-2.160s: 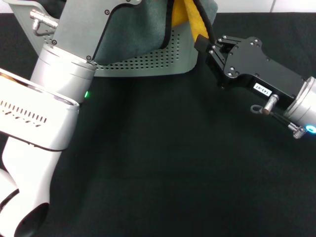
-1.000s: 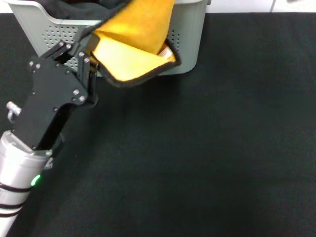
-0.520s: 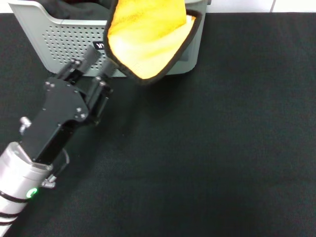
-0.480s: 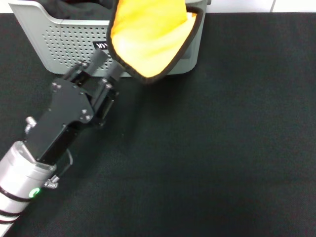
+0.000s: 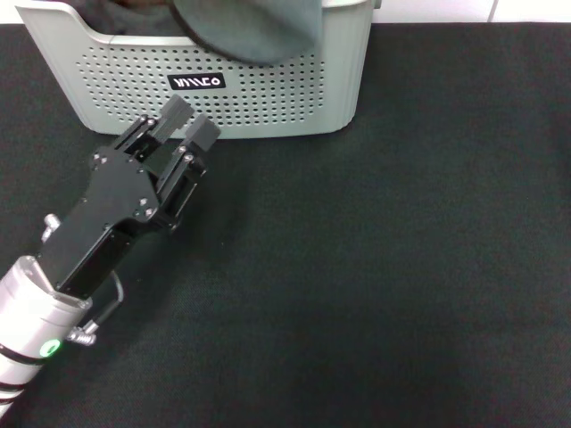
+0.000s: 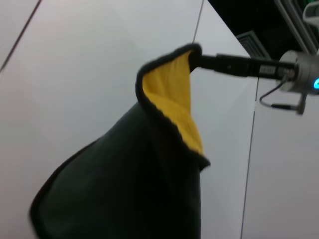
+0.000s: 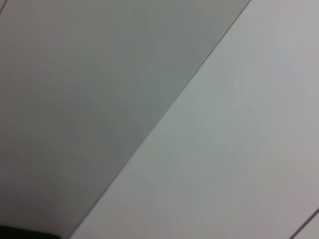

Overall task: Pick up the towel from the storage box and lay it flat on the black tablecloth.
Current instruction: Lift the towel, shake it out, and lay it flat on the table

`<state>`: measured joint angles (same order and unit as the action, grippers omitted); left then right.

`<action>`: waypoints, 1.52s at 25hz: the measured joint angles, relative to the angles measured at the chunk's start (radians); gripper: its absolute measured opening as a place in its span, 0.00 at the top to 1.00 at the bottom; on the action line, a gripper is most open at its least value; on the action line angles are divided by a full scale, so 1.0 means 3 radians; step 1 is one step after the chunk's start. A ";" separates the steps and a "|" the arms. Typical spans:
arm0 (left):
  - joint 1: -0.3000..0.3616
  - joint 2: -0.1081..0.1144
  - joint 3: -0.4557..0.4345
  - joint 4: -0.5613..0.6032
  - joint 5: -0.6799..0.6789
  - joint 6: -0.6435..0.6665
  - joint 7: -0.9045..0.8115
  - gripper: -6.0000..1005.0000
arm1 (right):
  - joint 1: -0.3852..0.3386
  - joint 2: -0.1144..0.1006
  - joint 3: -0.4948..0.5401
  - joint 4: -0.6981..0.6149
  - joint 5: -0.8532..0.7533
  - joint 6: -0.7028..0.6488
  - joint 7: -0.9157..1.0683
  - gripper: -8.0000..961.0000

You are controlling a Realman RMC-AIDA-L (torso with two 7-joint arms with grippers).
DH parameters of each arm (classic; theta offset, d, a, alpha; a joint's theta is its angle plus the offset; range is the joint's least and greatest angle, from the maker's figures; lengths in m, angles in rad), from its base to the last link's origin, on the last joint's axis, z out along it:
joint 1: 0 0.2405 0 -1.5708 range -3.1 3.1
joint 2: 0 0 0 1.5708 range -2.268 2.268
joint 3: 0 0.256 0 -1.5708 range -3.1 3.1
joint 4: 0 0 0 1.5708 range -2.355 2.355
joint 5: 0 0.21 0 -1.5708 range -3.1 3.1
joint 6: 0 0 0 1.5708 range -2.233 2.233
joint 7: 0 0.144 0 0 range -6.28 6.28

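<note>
Left hand (image 5: 180,123): fingers apart, empty, just before the box (image 5: 268,98).
Towel (image 6: 144,169): hanging, corner pinched by right hand (image 6: 202,59).
Tablecloth (image 5: 375,267): black.

The right wrist view shows only flat, plain surfaces. A darker grey panel (image 7: 75,99) fills one side of the picture, and a lighter, almost white panel (image 7: 234,149) fills the other side. A thin straight seam (image 7: 164,112) runs diagonally between them. In one corner there is a small dark patch (image 7: 25,234); what it is cannot be told. In another corner a second thin line (image 7: 306,221) crosses the light panel. No claw, cloth or box appears in this view.
</note>
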<state>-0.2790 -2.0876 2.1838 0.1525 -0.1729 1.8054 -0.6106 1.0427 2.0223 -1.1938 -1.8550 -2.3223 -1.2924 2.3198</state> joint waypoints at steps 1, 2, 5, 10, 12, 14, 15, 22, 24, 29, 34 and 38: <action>0.0008 0.0008 -0.0003 -0.0001 -0.0002 0.0001 -0.0002 0.60 | 0.0072 0.0001 0.0051 -0.0035 -0.0056 -0.0066 0.0026 0.97; 0.0017 0.0021 -0.0007 -0.0003 -0.0008 0.0004 -0.0004 0.60 | 0.0131 0.0001 0.0103 -0.0062 -0.0098 -0.0125 0.0042 0.97; 0.0029 0.0035 -0.0023 -0.0005 -0.0017 0.0020 -0.0004 0.60 | 0.0337 -0.0001 0.0332 -0.0143 -0.0129 -0.0391 0.0053 0.97; 0.0045 0.0067 -0.0116 -0.0080 -0.0048 0.0065 -0.0039 0.60 | 0.0452 -0.0007 0.0500 -0.0351 -0.0101 -0.0676 0.0078 0.97; 0.0042 0.0083 -0.0132 -0.0117 -0.0066 0.0110 -0.0087 0.60 | 0.0442 0.0003 0.0485 -0.0362 -0.0104 -0.0786 0.0095 0.97; 0.0027 0.0113 -0.0133 -0.0139 -0.0082 0.0151 -0.0214 0.60 | 0.0405 0.0013 0.0464 -0.0337 -0.0109 -0.0827 0.0123 0.97; 0.0012 0.0132 -0.0134 -0.0144 -0.0087 0.0163 -0.0308 0.60 | 0.0380 0.0015 0.0450 -0.0311 -0.0104 -0.0811 0.0130 0.97; -0.0111 0.0177 -0.0118 -0.0163 -0.0066 0.0178 -0.0796 0.60 | 0.0159 0.0017 0.0177 -0.0157 -0.0103 -0.0483 0.0135 0.97; -0.0118 0.0154 -0.0129 -0.0122 -0.0068 0.0180 -0.0830 0.60 | 0.0124 0.0016 0.0139 -0.0117 -0.0102 -0.0421 0.0131 0.97; -0.0267 0.0131 -0.0119 -0.0068 -0.0065 0.0185 -0.1093 0.60 | 0.0105 0.0008 0.0056 -0.0005 -0.0100 -0.0324 0.0113 0.97; -0.0400 0.0129 -0.0116 -0.0088 -0.0056 0.0185 -0.1365 0.60 | 0.0105 0.0014 0.0021 0.0007 -0.0099 -0.0305 0.0109 0.97; -0.0409 0.0136 -0.0132 -0.0125 -0.0135 0.0163 -0.1460 0.59 | 0.0106 0.0017 -0.0002 -0.0024 -0.0096 -0.0301 0.0109 0.97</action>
<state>-0.4016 -2.0469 2.1441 0.1149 -0.2135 1.8544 -1.0487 1.0746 2.0275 -1.1944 -1.8622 -2.3512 -1.3826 2.3525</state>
